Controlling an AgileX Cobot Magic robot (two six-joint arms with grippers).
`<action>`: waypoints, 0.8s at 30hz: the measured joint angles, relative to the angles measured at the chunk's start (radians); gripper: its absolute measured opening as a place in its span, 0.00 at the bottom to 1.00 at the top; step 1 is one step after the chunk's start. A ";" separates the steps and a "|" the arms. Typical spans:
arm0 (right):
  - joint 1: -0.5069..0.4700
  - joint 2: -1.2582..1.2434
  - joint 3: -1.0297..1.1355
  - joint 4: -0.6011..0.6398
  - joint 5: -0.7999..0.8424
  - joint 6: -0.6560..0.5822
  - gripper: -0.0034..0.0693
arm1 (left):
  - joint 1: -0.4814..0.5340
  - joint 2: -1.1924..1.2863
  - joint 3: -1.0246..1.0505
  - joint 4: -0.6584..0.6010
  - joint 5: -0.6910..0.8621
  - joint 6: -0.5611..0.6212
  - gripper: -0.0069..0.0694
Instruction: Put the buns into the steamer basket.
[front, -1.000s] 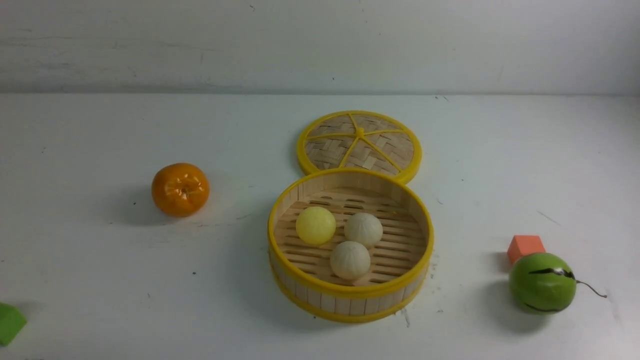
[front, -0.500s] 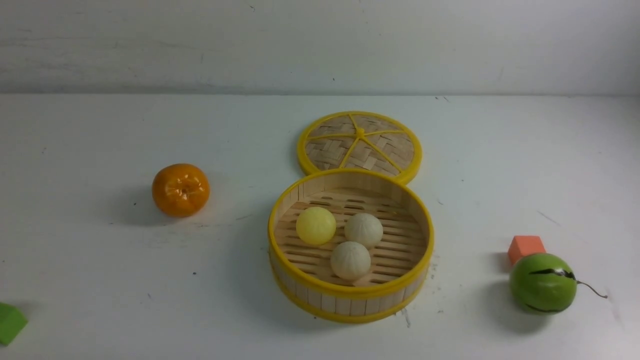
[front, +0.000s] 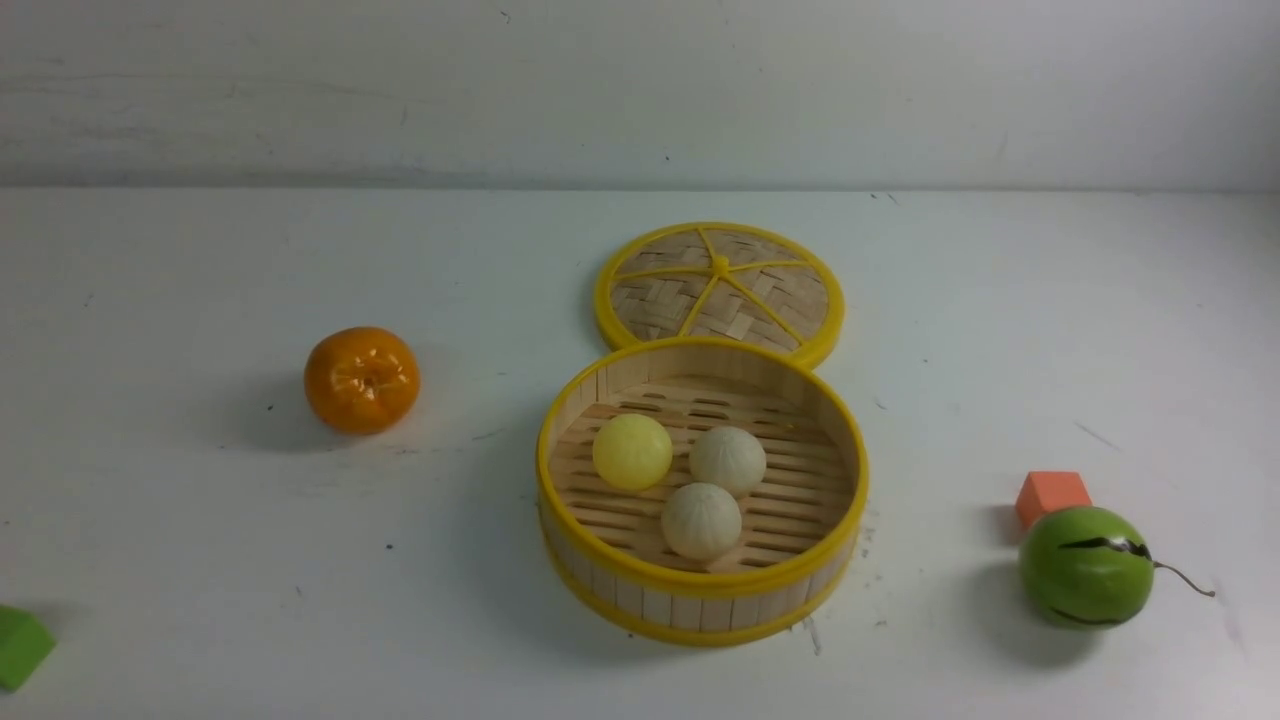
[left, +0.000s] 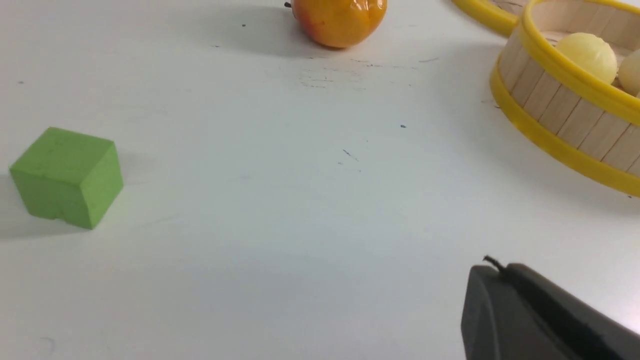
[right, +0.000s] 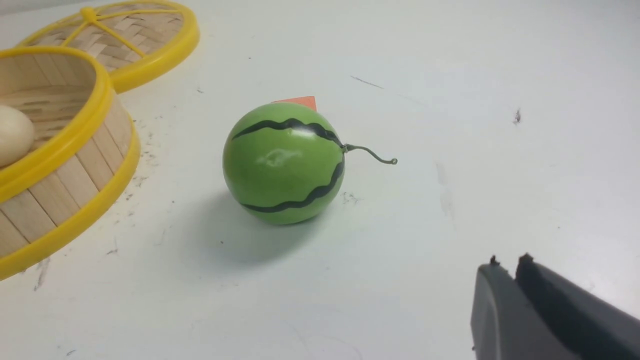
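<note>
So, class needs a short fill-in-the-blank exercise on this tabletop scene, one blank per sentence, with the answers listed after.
1. The number of buns lying in the steamer basket is ____.
2. The woven lid lies on the table behind the ____.
3. The orange block sits just behind the green ____.
4. The one smooth bun is pale ____.

Answers: three; steamer basket; watermelon; yellow

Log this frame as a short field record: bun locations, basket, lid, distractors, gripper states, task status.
buns: pale yellow bun and two cream-white buns, all inside the steamer basket
lid: flat on the table behind the basket
distractors: orange, green block, watermelon ball, orange block
left gripper: shut, empty
right gripper: shut, empty
status: looks complete
</note>
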 joint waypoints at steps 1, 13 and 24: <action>0.000 0.000 0.000 0.000 0.000 0.000 0.12 | 0.015 0.000 0.000 0.000 0.000 0.000 0.07; 0.000 0.000 0.000 0.000 0.000 0.000 0.14 | 0.087 0.000 0.000 0.002 0.000 0.000 0.07; 0.000 0.000 0.000 0.000 0.000 -0.007 0.16 | 0.087 0.000 0.000 0.002 0.000 -0.001 0.07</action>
